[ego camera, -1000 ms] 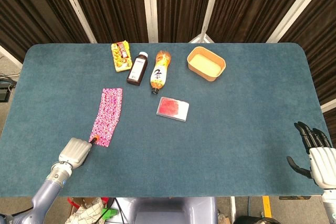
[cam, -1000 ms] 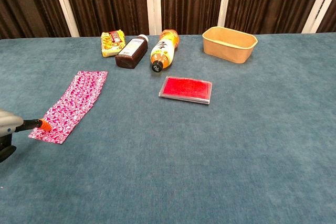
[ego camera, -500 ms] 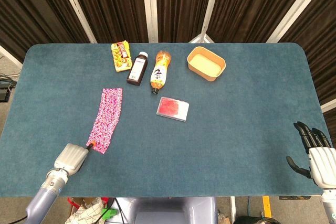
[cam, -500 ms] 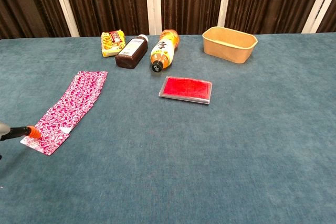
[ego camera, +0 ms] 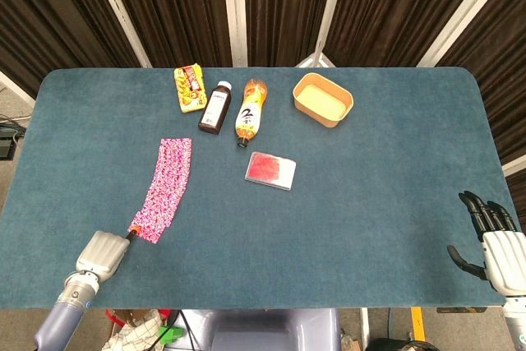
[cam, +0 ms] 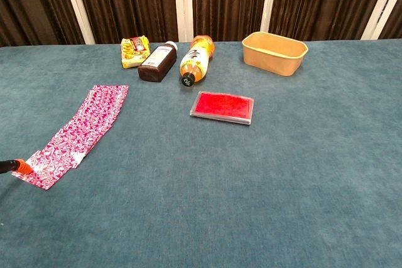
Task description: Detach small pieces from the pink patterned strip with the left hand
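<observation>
The pink patterned strip (ego camera: 163, 187) lies lengthwise on the left side of the blue table (ego camera: 378, 170), stretched toward the front edge. My left hand (ego camera: 100, 254) sits at the strip's near end, where its orange fingertip (ego camera: 131, 233) holds the corner. In the chest view only that fingertip (cam: 21, 167) shows at the left border, on the near end of the strip (cam: 81, 131). My right hand (ego camera: 493, 240) hovers above the table's front right corner, fingers apart and holding nothing.
At the back stand a yellow snack pack (ego camera: 189, 88), a dark bottle (ego camera: 215, 108), a lying orange drink bottle (ego camera: 251, 111) and a tan bowl (ego camera: 323, 99). A red flat packet (ego camera: 270, 170) lies mid-table.
My left hand has drawn back toward the front edge, pulling the strip's near end with it, so the strip now reaches further forward. The right hand has stayed put.
</observation>
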`<state>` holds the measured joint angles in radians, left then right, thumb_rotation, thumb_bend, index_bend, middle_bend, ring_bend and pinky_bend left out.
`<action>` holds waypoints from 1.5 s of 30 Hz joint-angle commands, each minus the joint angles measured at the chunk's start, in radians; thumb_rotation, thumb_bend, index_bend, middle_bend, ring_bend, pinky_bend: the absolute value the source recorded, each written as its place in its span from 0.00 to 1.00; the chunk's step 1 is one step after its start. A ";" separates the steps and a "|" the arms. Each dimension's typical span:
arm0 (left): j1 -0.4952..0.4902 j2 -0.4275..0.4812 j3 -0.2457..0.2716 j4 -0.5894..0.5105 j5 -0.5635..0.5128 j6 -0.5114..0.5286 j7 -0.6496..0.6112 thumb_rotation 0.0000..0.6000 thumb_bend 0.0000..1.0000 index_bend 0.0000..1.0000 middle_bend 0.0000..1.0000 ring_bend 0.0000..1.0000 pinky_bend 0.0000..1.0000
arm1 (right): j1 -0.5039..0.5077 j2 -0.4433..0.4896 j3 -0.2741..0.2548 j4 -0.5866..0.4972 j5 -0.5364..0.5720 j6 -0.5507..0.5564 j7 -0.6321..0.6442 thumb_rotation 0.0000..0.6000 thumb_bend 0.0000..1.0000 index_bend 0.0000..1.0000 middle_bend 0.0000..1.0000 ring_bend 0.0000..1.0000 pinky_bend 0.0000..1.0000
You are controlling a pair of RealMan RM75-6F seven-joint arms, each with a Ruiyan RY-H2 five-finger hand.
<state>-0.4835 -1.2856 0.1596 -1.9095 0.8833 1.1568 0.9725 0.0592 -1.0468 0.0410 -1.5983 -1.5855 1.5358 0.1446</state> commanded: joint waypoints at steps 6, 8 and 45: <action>0.017 0.022 0.044 -0.050 -0.005 0.041 0.027 1.00 0.86 0.14 0.88 0.73 0.68 | 0.000 0.000 0.002 0.002 -0.001 0.003 0.005 1.00 0.31 0.00 0.11 0.18 0.14; 0.029 0.028 0.061 -0.067 0.009 0.064 0.035 1.00 0.86 0.14 0.88 0.73 0.68 | 0.000 0.000 0.001 0.001 -0.003 0.003 0.006 1.00 0.31 0.00 0.11 0.18 0.14; -0.018 0.080 -0.040 -0.044 0.185 0.013 -0.128 1.00 0.88 0.02 0.89 0.75 0.69 | 0.003 -0.007 -0.001 0.003 -0.003 -0.003 0.001 1.00 0.31 0.00 0.11 0.18 0.14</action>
<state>-0.4608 -1.1805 0.1614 -1.9994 1.1176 1.2255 0.8584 0.0625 -1.0534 0.0396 -1.5955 -1.5888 1.5331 0.1446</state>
